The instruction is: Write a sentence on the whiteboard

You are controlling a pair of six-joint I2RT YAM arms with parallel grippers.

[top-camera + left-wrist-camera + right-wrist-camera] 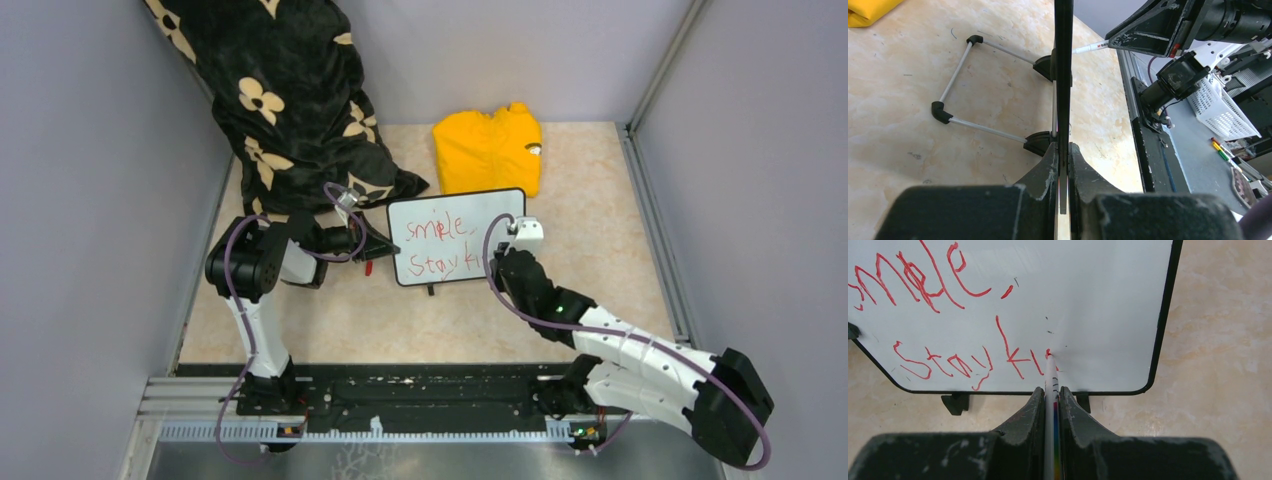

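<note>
The right tool (pixel 1050 392) is squeezing a thin white marker pen (pixel 1050 377) tight between its two fingers. The pen is pointing to 12 o'clock in the right wrist view, and its red tip is touching the whiteboard (pixel 1098 295). The sentence (pixel 943 357) is running from 9 o'clock to 3 o'clock in two red lines. The tip is sitting at the end of the bottom line, right after "Stay ki". The bare white part is lying at 3 o'clock from the tip, so I think the pen is needing to slide that way for the last letters. Only a little room is waiting before the black rim.

The left tool (pixel 1064 150) is pinching the board's other side edge, keeping it steady on its wire stand (pixel 955 75) on the tabletop (pixel 898 150). The right arm is the one nearer the blank spot.

Farther back in the top view, a yellow garment (pixel 488 150) is lying at 12 o'clock from the board. A black flowered blanket (pixel 290 100) is hanging at 10 o'clock.
</note>
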